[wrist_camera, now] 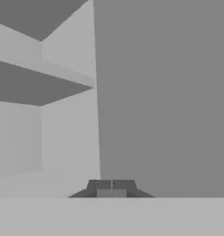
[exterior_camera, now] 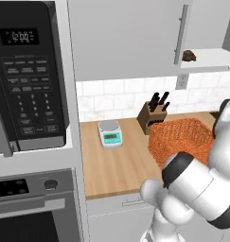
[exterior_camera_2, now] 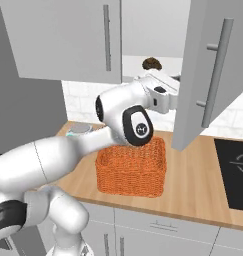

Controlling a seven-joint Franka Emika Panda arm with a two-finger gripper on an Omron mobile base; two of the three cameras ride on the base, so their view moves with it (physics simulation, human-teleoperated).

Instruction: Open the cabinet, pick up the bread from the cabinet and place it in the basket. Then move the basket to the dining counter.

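The cabinet [exterior_camera: 126,38] has its left door shut and its right door [exterior_camera_2: 213,70] swung open toward me. The bread [exterior_camera_2: 151,63], a small dark brown roll, sits on the white inner shelf, also seen as bread [exterior_camera: 189,56] just right of the shut door's handle. The orange woven basket [exterior_camera_2: 133,167] stands on the wooden counter below, basket [exterior_camera: 180,137] beside the knife block. My hand reaches up under the shelf, with its tip hidden behind the open door's edge. In the hand view my gripper [wrist_camera: 112,188] is shut on nothing, facing the door's flat inner face with shelves to its left.
A knife block [exterior_camera: 152,116] and a small kitchen scale [exterior_camera: 110,133] stand on the counter left of the basket. The black microwave [exterior_camera: 26,71] sits above an oven at far left. A black cooktop [exterior_camera_2: 233,172] lies at the right, under the open door.
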